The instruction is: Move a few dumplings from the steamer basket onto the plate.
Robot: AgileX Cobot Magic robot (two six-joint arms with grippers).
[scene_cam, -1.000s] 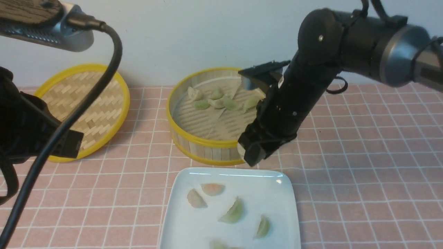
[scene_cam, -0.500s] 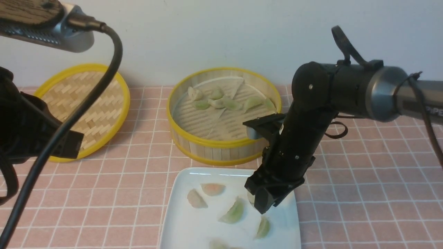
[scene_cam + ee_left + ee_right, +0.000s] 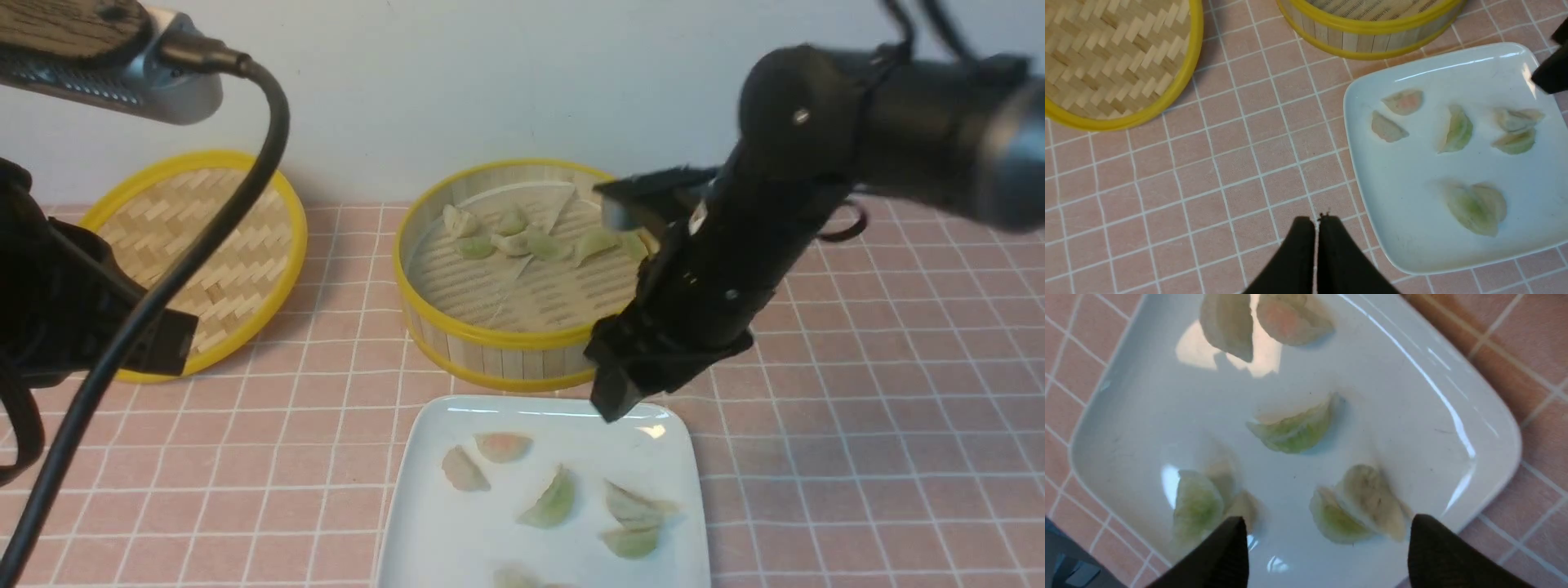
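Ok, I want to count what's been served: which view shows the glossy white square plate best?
The left wrist view: almost the whole glossy white rounded-square plate shows from above, one edge cropped. The front view cuts off its near edge. The right wrist view is close, with the open right pincer over part of it.

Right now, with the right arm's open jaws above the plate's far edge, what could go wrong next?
Two dumplings lie touching near the plate's right rim; another dropped there could stick to them or slide off. The dumplings left in the steamer basket crowd together at its far wall, so the jaws might pinch two at once. Reaching there, the right arm may bump the basket's near rim.
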